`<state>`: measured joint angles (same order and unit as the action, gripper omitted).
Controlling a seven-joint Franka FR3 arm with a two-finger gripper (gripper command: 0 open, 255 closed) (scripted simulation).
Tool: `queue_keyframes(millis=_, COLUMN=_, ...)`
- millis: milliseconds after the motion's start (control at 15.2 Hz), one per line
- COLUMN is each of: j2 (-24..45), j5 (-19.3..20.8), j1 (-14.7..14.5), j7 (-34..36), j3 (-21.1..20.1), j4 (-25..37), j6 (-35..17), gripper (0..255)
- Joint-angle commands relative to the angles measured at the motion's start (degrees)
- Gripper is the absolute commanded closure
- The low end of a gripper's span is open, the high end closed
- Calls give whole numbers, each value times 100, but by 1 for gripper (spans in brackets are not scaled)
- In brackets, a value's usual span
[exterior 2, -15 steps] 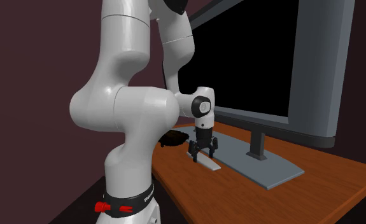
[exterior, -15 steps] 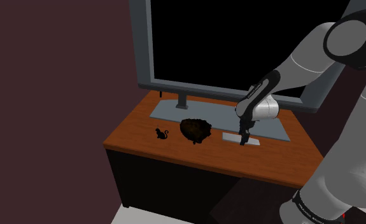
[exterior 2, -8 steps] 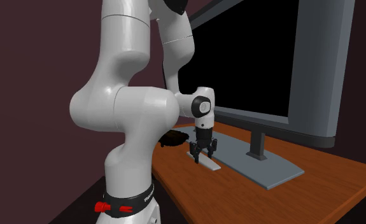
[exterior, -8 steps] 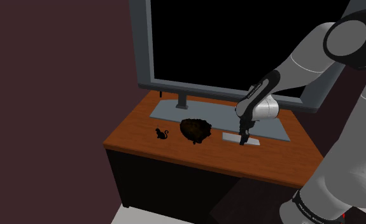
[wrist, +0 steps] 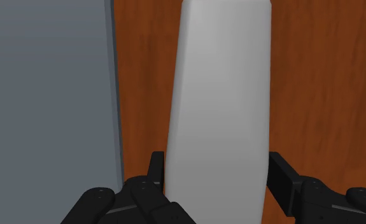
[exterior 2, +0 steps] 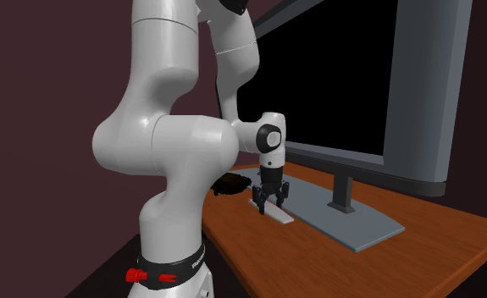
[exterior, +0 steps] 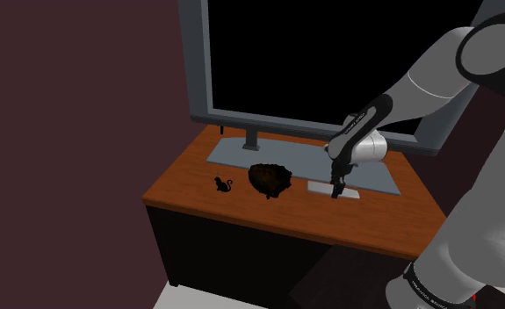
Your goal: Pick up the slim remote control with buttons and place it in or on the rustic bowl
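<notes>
The remote (exterior: 322,188) is a plain light grey slab with no visible buttons, lying on the wooden table (exterior: 198,204) in front of the monitor's base. My gripper (exterior: 336,194) points down at about its middle and is shut on it. In the wrist view the two black fingers (wrist: 156,170) press against the remote's (wrist: 219,108) long sides. The second exterior view has the gripper (exterior 2: 269,204) over the remote (exterior 2: 279,216). The bowl (exterior: 270,179), dark brown and rough, stands close by on the shoulder view's left of the remote.
A large monitor (exterior: 312,61) stands at the back on a flat grey base (exterior: 241,151), whose edge runs right beside the remote (wrist: 48,95). A small dark figurine (exterior: 222,184) sits beside the bowl. The table's front edge drops to a black front panel.
The fingers have closed in on the remote's sides. The forearm and wrist have shifted slightly; the remote still lies in the same spot.
</notes>
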<state>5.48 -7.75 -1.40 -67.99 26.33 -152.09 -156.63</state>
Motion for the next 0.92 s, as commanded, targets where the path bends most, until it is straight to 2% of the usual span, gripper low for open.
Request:
queue_keyframes(millis=0, j2=-192, j5=248, j1=-34, j7=183, j3=77, j4=-2, j6=164, gripper=255)
queue_keyframes(millis=396, j2=-786, j5=876, j1=-9, j7=638, j3=161, j4=16, j6=701, gripper=255)
queue_keyframes(millis=858, j2=-1403, j5=1327, j1=91, j7=973, j3=106, j4=114, j6=1363, gripper=255)
